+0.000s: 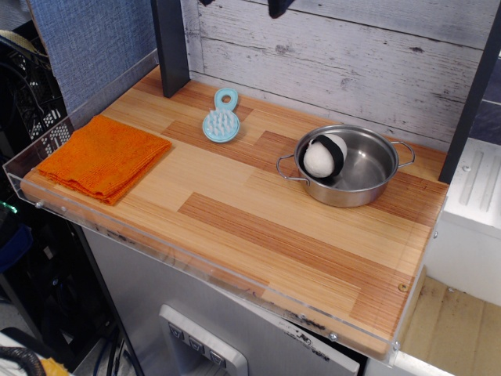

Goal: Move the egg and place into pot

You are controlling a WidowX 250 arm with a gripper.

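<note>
The egg (323, 155) sits inside the pot (368, 182), against its left wall, right of centre on the bench (258, 227). Only the end effector (243, 5) tips poke in at the top edge; can't tell its grip.

Folded orange cloth (102, 158) at left, light blue brush (221, 119) — wooden tabletop (258, 227).

- The shallow round steel pot (368, 176) is polished metal, shiny and mirror-smooth inside.
- The white egg-shaped lump with a black band (323, 156) looks soft and matt.
- The striped wooden worktop (258, 235) has a smooth, lightly sheened finish.
- The folded orange cloth (103, 157) is woven and matt.
- The light blue round brush (221, 119) is smooth plastic.
- The whitewashed plank wall (352, 55) looks rough and weathered.
</note>
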